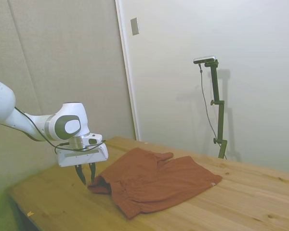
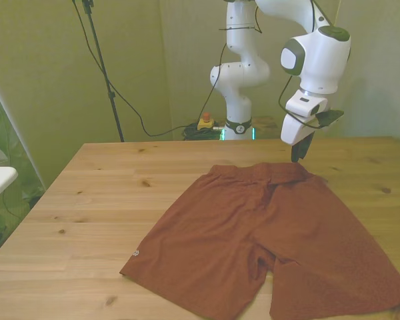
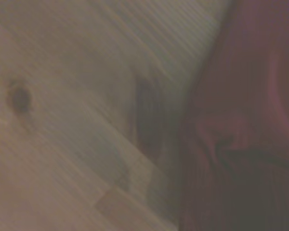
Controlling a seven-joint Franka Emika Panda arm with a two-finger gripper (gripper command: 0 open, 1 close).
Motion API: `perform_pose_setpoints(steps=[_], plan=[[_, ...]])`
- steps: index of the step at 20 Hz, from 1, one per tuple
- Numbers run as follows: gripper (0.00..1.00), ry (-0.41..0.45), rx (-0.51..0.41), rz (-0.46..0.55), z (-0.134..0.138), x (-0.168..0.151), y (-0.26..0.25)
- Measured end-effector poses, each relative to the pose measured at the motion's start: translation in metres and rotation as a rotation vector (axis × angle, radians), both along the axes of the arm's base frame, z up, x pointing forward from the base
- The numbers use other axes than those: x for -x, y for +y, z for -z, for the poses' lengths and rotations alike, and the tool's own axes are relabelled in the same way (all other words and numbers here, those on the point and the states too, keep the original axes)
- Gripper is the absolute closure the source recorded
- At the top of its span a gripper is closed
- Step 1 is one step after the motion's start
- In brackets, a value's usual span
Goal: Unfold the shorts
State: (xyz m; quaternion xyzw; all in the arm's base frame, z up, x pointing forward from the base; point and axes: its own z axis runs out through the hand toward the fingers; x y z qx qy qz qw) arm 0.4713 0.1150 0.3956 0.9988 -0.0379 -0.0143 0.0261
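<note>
Shorts (image 2: pixel 267 240) are spread flat on the bench (image 2: pixel 107 200), one leg cut off at the front view's edge. Jaws (image 1: pixel 85 179) hang slightly apart just beside the waistband; wrist view's pretty blurry.

shorts (image 2: pixel 267 233): soft matt cloth, rust-orange, fine even weave, no sheen; rumpled and creased along the waist edge, lying smoother across the legs
bench (image 2: pixel 120 193): pale bare wood, planks with visible grain and dark knots, a low satin finish; blurred in the wrist view, but the grain and one knot show there too
pincer (image 1: pixel 85 173): dark fingers, matt, under a white smooth housing
arm (image 2: pixel 243 67): white moulded shell, glossy and smooth, grey bands at the joints
</note>
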Motion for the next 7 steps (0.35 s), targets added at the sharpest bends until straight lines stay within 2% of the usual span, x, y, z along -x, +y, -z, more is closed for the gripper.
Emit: perform_pose_setpoints(steps=[3,7], plan=[[0.0,-0.013,-0.025,-0.005,-0.025,0.012,-0.002],[0.0,-0.061,-0.052,0.018,-0.076,0.032,-0.011]])
